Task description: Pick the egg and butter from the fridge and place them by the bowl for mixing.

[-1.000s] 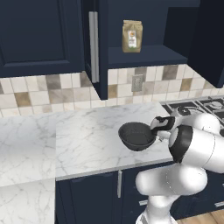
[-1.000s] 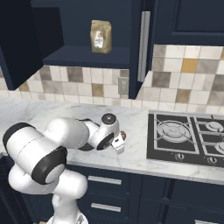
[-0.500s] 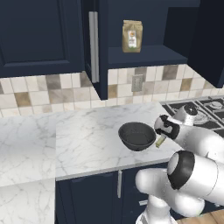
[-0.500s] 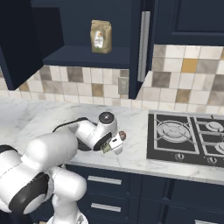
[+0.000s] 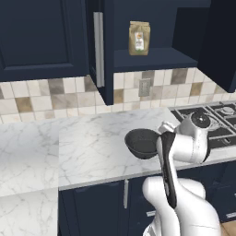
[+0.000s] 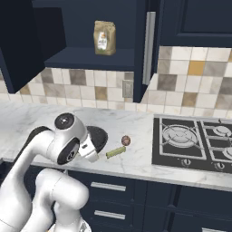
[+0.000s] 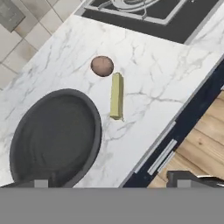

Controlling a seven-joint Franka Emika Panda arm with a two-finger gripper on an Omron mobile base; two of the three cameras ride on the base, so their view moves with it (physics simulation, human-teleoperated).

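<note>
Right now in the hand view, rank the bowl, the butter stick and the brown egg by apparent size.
1. bowl, by far the largest.
2. butter, a long thin stick.
3. egg, smallest, a short round lump.
All lie on the counter, so nearness hardly skews this.

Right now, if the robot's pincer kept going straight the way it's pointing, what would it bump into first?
Probably the marble counter, close to the butter, which lies near the middle of the hand view between the bowl and the brown egg. Depth is hard to judge, so it could touch the butter itself.
</note>
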